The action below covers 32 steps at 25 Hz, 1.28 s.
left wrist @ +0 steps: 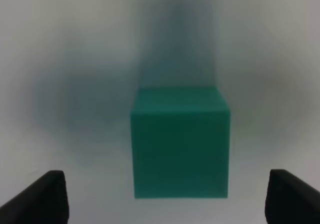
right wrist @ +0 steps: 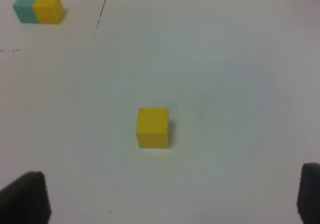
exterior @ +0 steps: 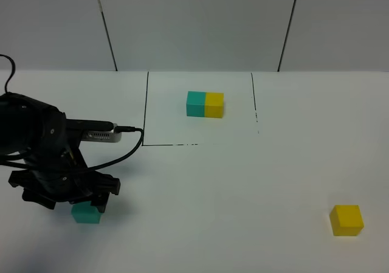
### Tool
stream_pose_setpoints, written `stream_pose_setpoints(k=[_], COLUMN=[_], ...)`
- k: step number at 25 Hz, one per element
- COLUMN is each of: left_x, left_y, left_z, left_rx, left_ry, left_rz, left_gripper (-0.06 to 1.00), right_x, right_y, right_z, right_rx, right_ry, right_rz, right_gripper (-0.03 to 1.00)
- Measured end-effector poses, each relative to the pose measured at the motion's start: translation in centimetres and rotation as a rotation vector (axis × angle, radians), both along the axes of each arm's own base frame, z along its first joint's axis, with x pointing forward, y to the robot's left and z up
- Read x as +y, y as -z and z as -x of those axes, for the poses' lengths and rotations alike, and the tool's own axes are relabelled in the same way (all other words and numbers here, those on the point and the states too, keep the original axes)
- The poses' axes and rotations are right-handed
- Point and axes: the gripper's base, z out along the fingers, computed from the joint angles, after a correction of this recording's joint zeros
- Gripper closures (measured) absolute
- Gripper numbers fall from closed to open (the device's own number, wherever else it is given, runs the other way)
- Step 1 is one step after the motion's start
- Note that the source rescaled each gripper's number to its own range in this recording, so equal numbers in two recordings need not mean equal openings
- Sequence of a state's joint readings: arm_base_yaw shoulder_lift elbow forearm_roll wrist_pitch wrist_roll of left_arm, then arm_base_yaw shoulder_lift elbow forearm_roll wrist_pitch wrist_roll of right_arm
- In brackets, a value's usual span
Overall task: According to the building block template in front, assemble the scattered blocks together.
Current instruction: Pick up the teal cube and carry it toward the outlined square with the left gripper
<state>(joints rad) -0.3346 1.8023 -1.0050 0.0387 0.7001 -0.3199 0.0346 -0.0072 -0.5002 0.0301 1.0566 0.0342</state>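
Nearest, the yellow cube (exterior: 346, 219) sits on the white table (exterior: 243, 188), well in front of the template (exterior: 205, 104) and off to its right. The right gripper (right wrist: 167, 199) hangs short of this cube with its fingers (right wrist: 25, 199) spread wide and nothing between them.

The teal cube (exterior: 86, 214) lies about as far in front of the template, but off to its left. The left gripper (exterior: 91, 197) is low over it, its fingers (left wrist: 47, 199) apart, one on either side of the cube (left wrist: 180, 144), and neither touching it.

Farthest back, the template is a teal and a yellow cube joined, teal on the left. Thin black lines (exterior: 146, 109) frame it on three sides.
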Motion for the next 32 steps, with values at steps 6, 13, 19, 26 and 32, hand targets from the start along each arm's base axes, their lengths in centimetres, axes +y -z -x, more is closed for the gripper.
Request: stream_pose_setpoints(k=[6, 13, 19, 26, 32], left_x=[-0.3, -0.4, -0.4, -1.6, -6.7], left_y=[2.8, 4.0, 4.0, 0.2, -5.4], left_z=[-0.8, -0.9, -0.9, -3.3, -5.3], left_rx=[0.013, 0.031, 0.036, 0.076, -0.049], left_ry=[-0.002, -0.007, -0.007, 0.241, 0.890], left_rz=[0.002, 0.000, -0.002, -0.022, 0.057], left_gripper=[0.23, 0.65, 0.94, 0.94, 0.94], right_x=[0.0, 0.0, 0.0, 0.0, 0.0], right_y=[0.0, 0.0, 0.0, 0.0, 0.0], right_z=[0.0, 0.0, 0.0, 0.0, 0.0], right_rx=[0.000, 0.000, 0.000, 0.000, 0.000], right_ry=[0.000, 0.000, 0.000, 0.000, 0.000], right_rz=[0.000, 0.000, 0.000, 0.000, 0.000], right_gripper=[-0.03, -0.03, -0.03, -0.03, -0.03])
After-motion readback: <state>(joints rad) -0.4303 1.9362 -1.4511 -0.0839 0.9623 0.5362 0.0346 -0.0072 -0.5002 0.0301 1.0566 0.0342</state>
